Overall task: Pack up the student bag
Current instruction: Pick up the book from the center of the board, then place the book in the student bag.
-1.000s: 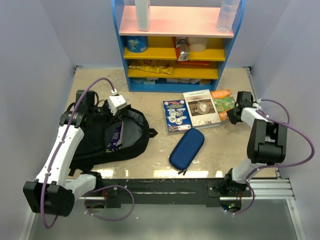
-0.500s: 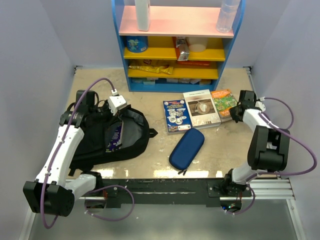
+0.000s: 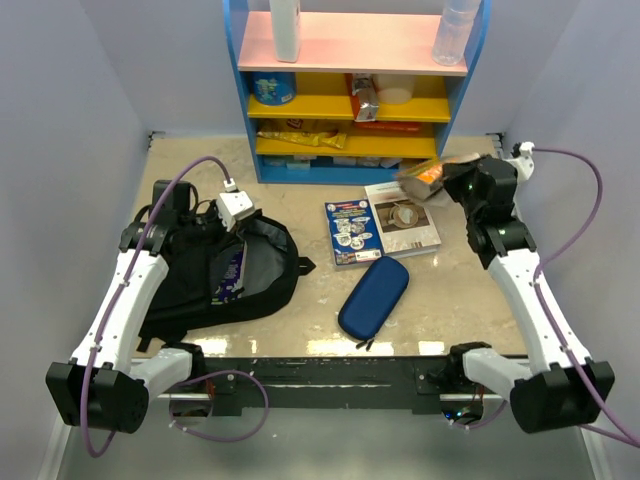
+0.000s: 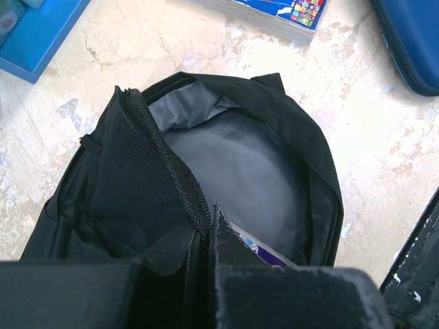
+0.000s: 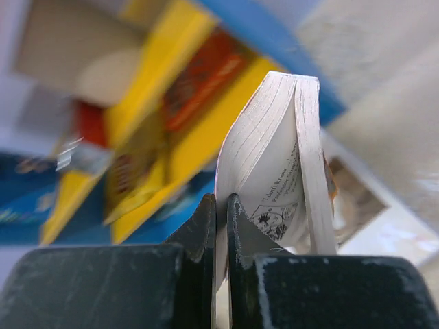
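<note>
the bag (image 3: pixel 262 262) lies on the table's (image 3: pixel 440 290) left side, its mouth rim pinched open in the clenched left claw (image 4: pixel 209 223). the right claw (image 5: pixel 221 205) grips a thin book (image 5: pixel 274 151) by one edge, clear of the table. step in hand: carrying it over. next, the arm should swing left and lower the book into the mouth before letting go.

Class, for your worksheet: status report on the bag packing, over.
Left gripper shut on open rim of large black fabric backpack. Right gripper shut on small orange paperback book, above table. Blue oval pencil case lies between.
</note>
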`<state>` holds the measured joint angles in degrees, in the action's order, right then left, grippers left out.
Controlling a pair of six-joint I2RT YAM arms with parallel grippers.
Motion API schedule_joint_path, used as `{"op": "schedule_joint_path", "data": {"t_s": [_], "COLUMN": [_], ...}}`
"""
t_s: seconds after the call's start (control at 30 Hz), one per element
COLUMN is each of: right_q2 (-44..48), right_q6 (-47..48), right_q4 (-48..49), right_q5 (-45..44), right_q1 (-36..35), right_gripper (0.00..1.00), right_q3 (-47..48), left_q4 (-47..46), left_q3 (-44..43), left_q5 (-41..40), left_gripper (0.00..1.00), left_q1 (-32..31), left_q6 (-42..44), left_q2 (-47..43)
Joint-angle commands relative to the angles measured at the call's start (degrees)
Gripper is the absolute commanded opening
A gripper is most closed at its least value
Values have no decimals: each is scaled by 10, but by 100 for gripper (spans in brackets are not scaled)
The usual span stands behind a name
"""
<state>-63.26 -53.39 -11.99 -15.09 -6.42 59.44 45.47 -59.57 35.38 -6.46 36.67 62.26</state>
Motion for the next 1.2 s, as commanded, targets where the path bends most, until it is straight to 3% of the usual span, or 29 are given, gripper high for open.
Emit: {"op": "schedule_joint_path", "data": {"t_s": [0.0, 0.2, 0.33, 0.47, 0.8, 1.17], "right_q2": [43, 39, 17, -25, -83, -161], "right_q6": [27, -10, -100, -145, -164, -192], "right_q4": [55, 68, 137, 208, 269, 377], "right_q5": [-13, 58, 180, 244, 273, 277], "right_q1": [-79, -137, -163, -226, -354, -368], "right_gripper": [0, 0, 0, 0, 0, 0], "right_q3": [63, 94, 34, -3, 19, -69], "left_q4": [-20, -23, -23, -21, -26, -20], "left_q3": [-23, -24, -27, -27, -22, -22], "left_q5": [29, 31, 29, 25, 20, 17], "left_gripper": [0, 0, 0, 0, 0, 0], "left_q1": [-6, -7, -7, -7, -7, -7], "left_q6": [2, -6, -8, -5, -6, -2], "left_q2": [-9, -14, -15, -17, -18, -22]}}
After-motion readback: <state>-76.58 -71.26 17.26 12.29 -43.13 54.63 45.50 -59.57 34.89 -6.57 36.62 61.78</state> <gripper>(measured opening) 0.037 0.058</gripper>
